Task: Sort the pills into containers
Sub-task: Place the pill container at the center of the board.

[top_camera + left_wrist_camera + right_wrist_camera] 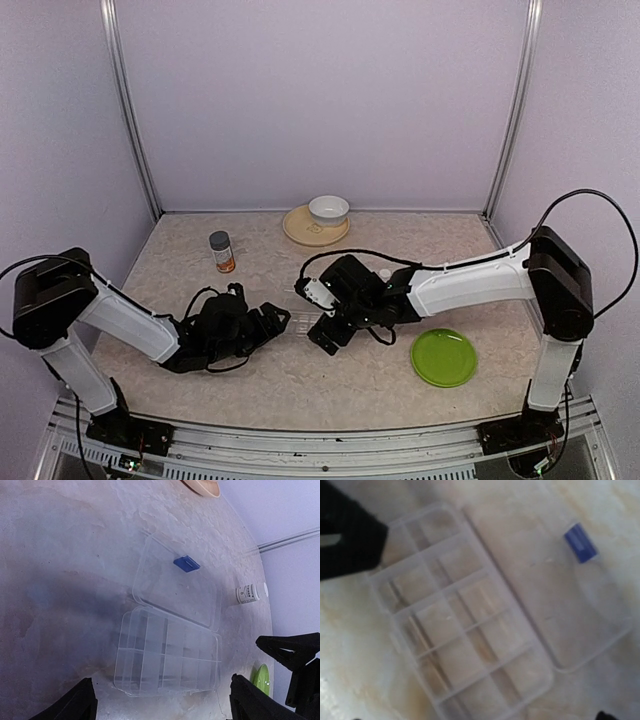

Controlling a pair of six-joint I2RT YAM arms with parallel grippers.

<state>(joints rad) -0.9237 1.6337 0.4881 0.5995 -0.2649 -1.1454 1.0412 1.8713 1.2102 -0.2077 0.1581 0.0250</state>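
The marbled worktop (400, 250) carries everything. The left tool (160, 692) hangs low with its fingers spread wide and grips nothing; the box lies just ahead of them. The right tool (316, 320) faces it from the other side, also wide open and empty. The clear box (167, 655) sits mid-worktop between both tools, compartments up, with its lid (177, 585) flat alongside. A green plate (443, 357) sits to the right. The pills are too small to make out.

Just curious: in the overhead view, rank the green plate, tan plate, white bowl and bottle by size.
Largest: green plate and tan plate, alike, so unranked.
Then white bowl.
Smallest: bottle.
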